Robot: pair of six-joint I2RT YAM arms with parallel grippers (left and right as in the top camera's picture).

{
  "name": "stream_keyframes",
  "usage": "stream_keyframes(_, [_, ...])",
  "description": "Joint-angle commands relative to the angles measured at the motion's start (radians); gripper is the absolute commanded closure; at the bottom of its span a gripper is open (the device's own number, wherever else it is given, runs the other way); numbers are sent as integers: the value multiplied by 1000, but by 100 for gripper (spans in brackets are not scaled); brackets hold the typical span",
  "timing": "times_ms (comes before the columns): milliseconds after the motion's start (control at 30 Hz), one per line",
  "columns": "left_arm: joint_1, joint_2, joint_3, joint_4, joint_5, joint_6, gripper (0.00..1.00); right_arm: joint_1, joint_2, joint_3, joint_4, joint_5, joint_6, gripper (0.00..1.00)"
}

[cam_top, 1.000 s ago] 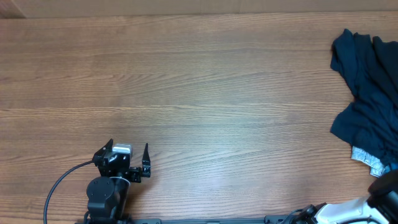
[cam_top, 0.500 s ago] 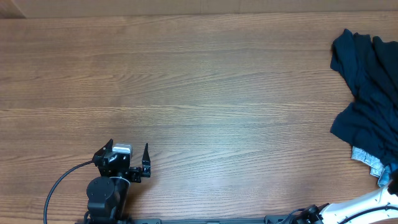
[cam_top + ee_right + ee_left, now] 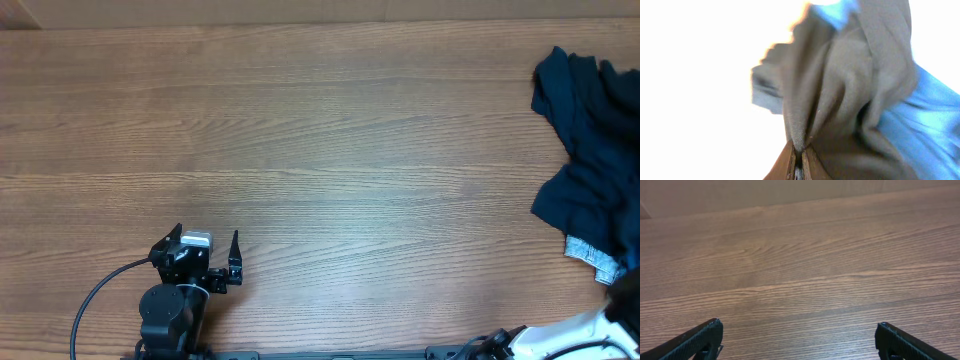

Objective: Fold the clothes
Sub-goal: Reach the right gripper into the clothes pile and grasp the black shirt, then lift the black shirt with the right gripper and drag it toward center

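Observation:
The clothes lie in a rumpled near-black navy heap at the table's right edge, with a pale denim patch at the heap's near side. Only a white and black part of my right arm shows overhead, at that near edge. In the right wrist view my right gripper is shut on a bunched fold of dark fabric, with brighter blue cloth beside it. My left gripper rests near the front left, far from the clothes. It stands open over bare wood with nothing between its fingers.
The wooden table stretches from the left arm to the heap. A black cable curls from the left arm's base. Part of the heap runs out of the overhead frame at the right edge.
My right gripper has closed from wide open onto a fold of the clothes, and its wrist has shifted a little at the bottom right corner. The left arm has not moved.

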Motion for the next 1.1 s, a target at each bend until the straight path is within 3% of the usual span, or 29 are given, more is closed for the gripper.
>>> stream_keyframes(0, [-7,-6,-5,0,-6,-13,0,142,-171,183,2,-152,3,96])
stream_keyframes(167, [-7,-6,-5,0,-6,-13,0,525,-244,214,42,-148,-8,96])
stream_keyframes(433, [-7,-6,-5,0,-6,-13,0,925,-198,212,29,-40,23,96])
stream_keyframes(700, [-7,-6,-5,0,-6,-13,0,1178,-60,212,7,179,162,96])
stream_keyframes(867, [-7,-6,-5,11,-6,-13,0,1217,-50,212,6,219,208,96])
stream_keyframes(933, [-7,-6,-5,32,53,-14,0,1220,-50,211,-18,232,211,96])
stream_keyframes(1067, [-7,-6,-7,43,471,-34,0,1220,-49,211,-32,265,277,96])
